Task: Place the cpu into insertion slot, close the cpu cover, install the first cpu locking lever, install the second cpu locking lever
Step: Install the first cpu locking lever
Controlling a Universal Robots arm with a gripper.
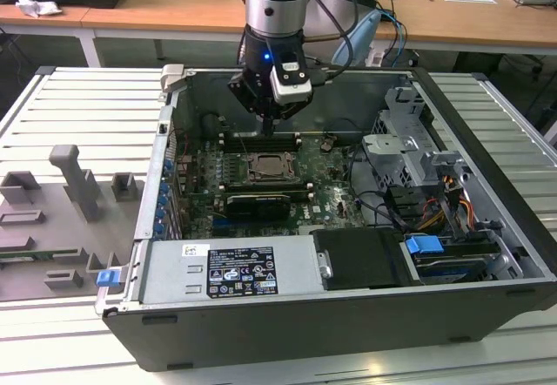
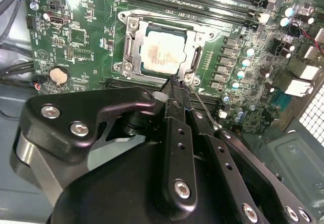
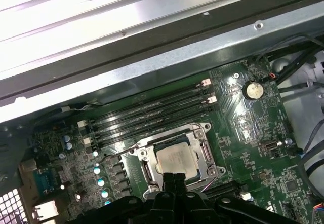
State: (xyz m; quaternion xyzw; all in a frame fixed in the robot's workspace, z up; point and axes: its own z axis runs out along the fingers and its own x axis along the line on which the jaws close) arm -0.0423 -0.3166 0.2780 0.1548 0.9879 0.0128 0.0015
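The cpu [image 2: 161, 54] lies flat in the slot [image 2: 167, 30], its pale metal top showing through the square opening of the cover [image 2: 196, 57], which looks folded down over it. The slot sits mid-board in the exterior view, with the gripper [image 2: 173, 84] poised right above its far edge. In both wrist views the fingertips are pressed together with nothing seen between them, and they hover at one corner of the cover. A thin wire lever [image 2: 202, 108] runs out from that corner just beside the fingers and appears unlatched; I cannot tell how the other lever stands. The main risk, as I judge it, is the narrow tips slipping off so thin a rod, which could spring back or let the fingers scrape the small parts on the green board [image 2: 81, 36]. If the cover is not fully flat, forcing a lever could also load the cpu unevenly. The memory slots [image 3: 152, 110] lie on the far side of the slot and a black card [image 1: 258, 204] on the near side. The open case [image 1: 348, 315] holds the board, a power supply [image 1: 235, 267] along its near wall, and a drive cage [image 1: 409, 141] at the exterior view's right.
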